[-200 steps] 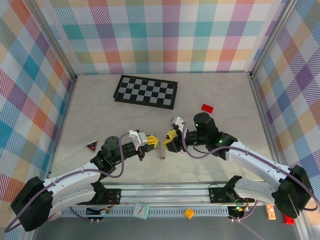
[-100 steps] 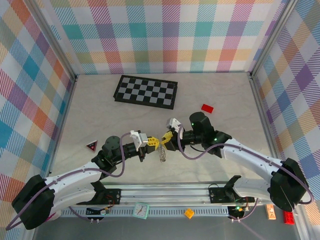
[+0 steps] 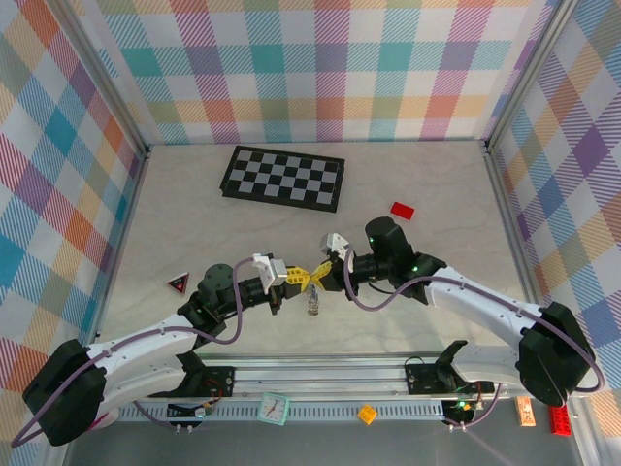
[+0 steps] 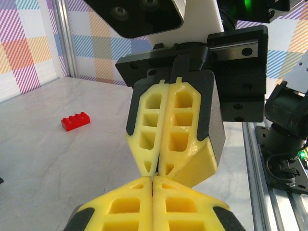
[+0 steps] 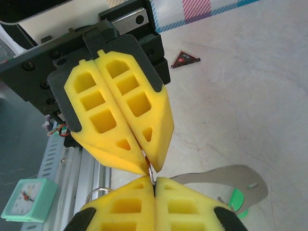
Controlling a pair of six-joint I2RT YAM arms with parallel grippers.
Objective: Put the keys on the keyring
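Left tool (image 3: 299, 279) and right tool (image 3: 320, 274) both pinched together tip-to-tip, keyring (image 3: 312, 303) dangling just under them, dunno which one's holding it.

Bright, even light falls from overhead, leaving only soft, faint shadows under the arms on the pale table (image 3: 194, 194). The top view is sharp, with its corner posts slightly bowed. In both wrist views the nearest yellow fingers (image 4: 125, 207) are softly blurred, and a green light (image 4: 250, 4) flares.
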